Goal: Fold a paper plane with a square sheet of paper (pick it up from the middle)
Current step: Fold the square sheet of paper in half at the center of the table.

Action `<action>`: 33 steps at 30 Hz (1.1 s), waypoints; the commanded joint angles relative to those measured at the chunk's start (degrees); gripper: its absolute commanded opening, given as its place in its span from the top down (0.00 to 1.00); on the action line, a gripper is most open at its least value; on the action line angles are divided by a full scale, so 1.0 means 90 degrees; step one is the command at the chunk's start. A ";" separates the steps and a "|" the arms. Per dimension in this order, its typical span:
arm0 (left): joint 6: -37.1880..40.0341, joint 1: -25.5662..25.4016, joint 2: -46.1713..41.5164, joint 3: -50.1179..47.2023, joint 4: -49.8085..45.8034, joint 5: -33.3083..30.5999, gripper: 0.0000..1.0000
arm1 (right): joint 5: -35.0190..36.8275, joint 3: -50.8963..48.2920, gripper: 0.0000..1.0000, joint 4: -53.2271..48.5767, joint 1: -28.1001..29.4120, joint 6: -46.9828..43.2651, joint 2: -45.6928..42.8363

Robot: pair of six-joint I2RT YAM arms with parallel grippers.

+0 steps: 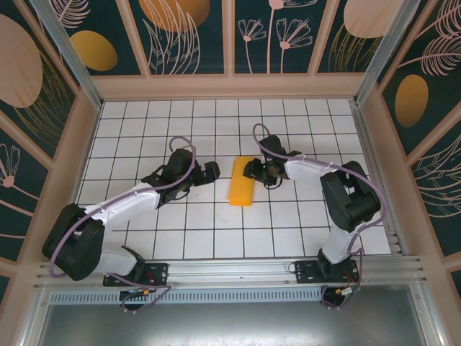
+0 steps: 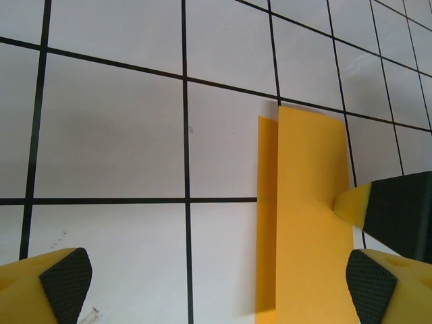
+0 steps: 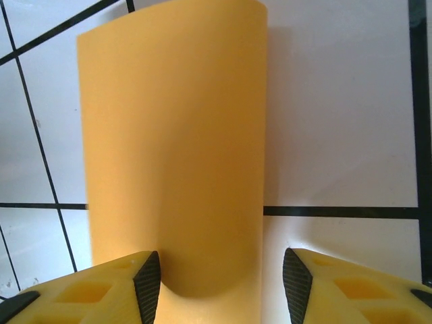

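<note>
Orange-yellow paper (image 1: 241, 184), right claw (image 1: 252, 171) at its edge, white tiles (image 1: 216, 225) around.

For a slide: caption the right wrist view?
Bowed orange paper lying between the open right gripper's fingertips, on white tiles.

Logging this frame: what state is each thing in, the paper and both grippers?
square sheet of paper: folded over into a narrow strip, lying on the table, top layer bowed up, long edges not lined up.
left gripper: open, raised beside the paper, holding nothing.
right gripper: jaws apart, a fingertip at the paper's edge, nothing pinched.
</note>
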 commanded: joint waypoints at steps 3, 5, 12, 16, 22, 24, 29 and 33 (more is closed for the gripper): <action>0.0136 0.0033 0.0001 0.0124 0.0032 0.0026 0.01 | -0.0010 0.0046 0.46 -0.0309 -0.0010 -0.0293 0.0007; 0.0156 0.0038 -0.0003 0.0142 0.0025 0.0013 0.01 | 0.0068 0.0030 0.46 -0.0383 -0.0020 -0.0304 0.0019; 0.0123 0.0036 0.0054 0.0125 0.0061 0.0030 0.01 | -0.0002 0.0013 0.46 -0.0310 -0.0010 -0.0260 0.0200; 0.0123 0.0034 0.0047 0.0115 0.0057 0.0031 0.01 | 0.0069 0.0058 0.43 -0.0328 -0.0010 -0.0104 0.0254; 0.0123 0.0032 0.0066 0.0112 0.0064 0.0030 0.01 | 0.0189 0.0065 0.40 -0.0377 0.0028 0.0129 0.0334; 0.0127 0.0037 0.0083 0.0136 0.0054 0.0034 0.01 | 0.0301 0.0048 0.38 -0.0387 0.0038 0.0304 0.0337; 0.0118 0.0034 0.0119 0.0137 0.0083 0.0060 0.01 | 0.0278 -0.0011 0.37 -0.0201 0.0048 0.0574 0.0340; 0.0127 0.0033 0.0104 0.0114 0.0068 0.0062 0.01 | 0.0331 0.0172 0.36 -0.0405 0.0115 0.0381 0.0487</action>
